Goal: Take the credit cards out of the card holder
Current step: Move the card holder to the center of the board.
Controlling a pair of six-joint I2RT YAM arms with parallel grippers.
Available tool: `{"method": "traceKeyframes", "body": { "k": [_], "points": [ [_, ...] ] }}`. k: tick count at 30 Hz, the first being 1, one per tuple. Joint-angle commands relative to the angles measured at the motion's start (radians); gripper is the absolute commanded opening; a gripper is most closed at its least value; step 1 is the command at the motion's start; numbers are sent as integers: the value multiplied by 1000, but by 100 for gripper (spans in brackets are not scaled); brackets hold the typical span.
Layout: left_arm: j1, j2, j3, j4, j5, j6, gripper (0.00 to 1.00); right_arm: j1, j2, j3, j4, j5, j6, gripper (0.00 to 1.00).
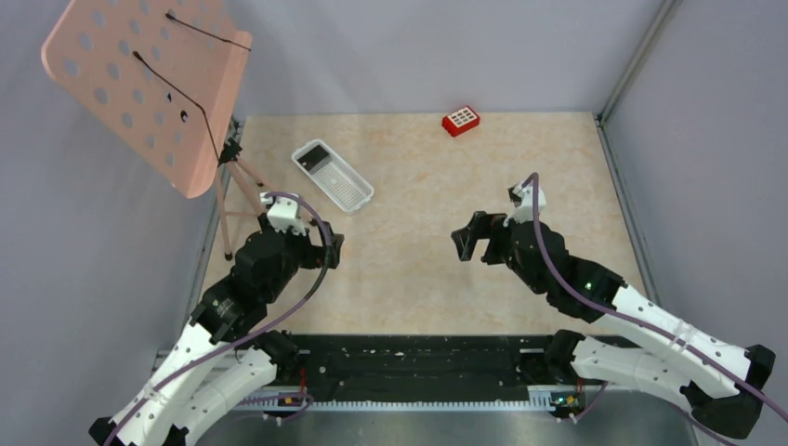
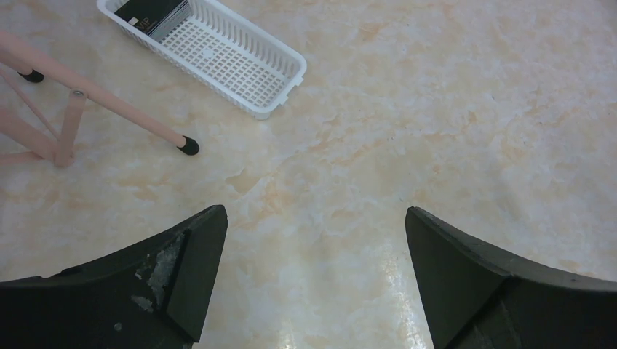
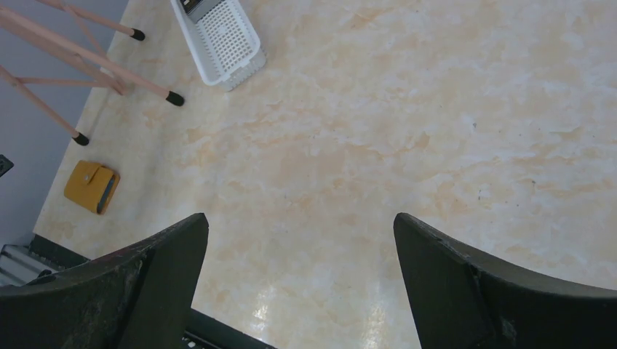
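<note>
Right wrist view shows my right hand [image 3: 299, 218] open, nothing between its fingers, above bare counter [image 3: 436, 109]. The card holder [image 3: 91, 187] lies closed and flat, well apart from this hand, at the left side of that view, near the counter's edge and just short of the feet of the pink stand [image 3: 173, 97]. My left hand [image 2: 313, 214] is also open and holds nothing. Ahead of it, well apart, is the white mesh tray [image 2: 225, 62]; the credit cards [image 2: 149, 13] lie in its far end. I cannot count them.
</note>
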Motion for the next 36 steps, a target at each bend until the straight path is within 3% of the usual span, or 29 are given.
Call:
{"method": "traceKeyframes", "body": {
  "k": [1,11,14,18,24,28,32,36],
  "points": [
    [-2,-11,-1,19,-30,11,98,-10,-18,-5,41,20,6,99],
    [-2,17,21,-53,-219,-108,97,-9,-33,-30,71,6,-3,99],
    [0,57,29,-166,-356,-273,86,-11,-38,-35,90,-11,-6,99],
    [3,102,4,-319,-452,-602,70,-10,-57,-44,121,-22,-33,99],
    [43,170,49,-600,-618,-1029,67,-11,-94,-49,131,-56,-63,98],
    [137,196,17,-566,-612,-1038,65,-10,-109,-48,115,-81,-74,98],
    [300,214,-57,-490,-522,-1060,65,-11,-122,-30,76,-103,-74,97],
    [433,228,-140,-423,-483,-1097,73,-11,-144,-16,42,-116,-78,97]
  ]
}}
